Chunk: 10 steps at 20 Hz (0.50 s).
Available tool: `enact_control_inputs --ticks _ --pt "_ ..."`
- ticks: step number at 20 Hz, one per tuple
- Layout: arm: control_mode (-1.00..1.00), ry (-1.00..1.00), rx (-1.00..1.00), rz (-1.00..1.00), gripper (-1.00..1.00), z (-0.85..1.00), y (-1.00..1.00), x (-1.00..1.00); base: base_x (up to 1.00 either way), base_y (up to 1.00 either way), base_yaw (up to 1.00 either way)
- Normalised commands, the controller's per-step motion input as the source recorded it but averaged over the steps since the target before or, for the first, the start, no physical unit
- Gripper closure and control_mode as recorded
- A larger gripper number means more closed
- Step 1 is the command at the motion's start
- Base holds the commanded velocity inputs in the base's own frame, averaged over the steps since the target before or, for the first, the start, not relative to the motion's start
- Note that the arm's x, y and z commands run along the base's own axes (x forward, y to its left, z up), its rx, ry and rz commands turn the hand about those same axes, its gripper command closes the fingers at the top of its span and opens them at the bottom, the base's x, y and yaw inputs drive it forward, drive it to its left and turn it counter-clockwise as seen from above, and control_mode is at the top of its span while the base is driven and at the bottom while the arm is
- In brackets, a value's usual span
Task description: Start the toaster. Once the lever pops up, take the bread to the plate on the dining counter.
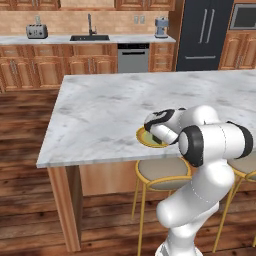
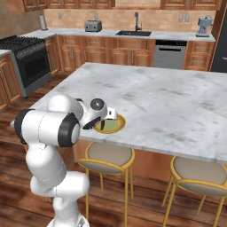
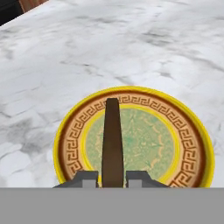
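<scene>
Gripper (image 3: 112,176) opened slightly, a gap on each side of the bread (image 3: 112,144), slice let go, standing edge-on loose between the two dark tips, on the plate (image 3: 183,131). Seen from the hand: bread running from 6 o'clock toward the plate's centre. Plate resting near the front edge of the dining counter (image 1: 100,115). Just below that edge, a tan round stool (image 1: 162,172); a second stool (image 2: 199,173) at 3 o'clock of it. Far off at 11 o'clock, on the back worktop, the toaster (image 1: 37,31), with sink (image 1: 90,37) and dishwasher (image 1: 133,57) to its right. Nothing between bread and plate.
</scene>
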Motion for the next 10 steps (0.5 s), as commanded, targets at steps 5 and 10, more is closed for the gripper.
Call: enact_control_inputs --ticks 5,10 --pt "-1.00 0.00 0.00 0.00 -1.00 0.00 0.00 0.00 0.00 0.00 0.00" --pt "-1.00 0.00 0.00 0.00 -1.00 0.00 0.00 0.00 0.00 0.00 0.00"
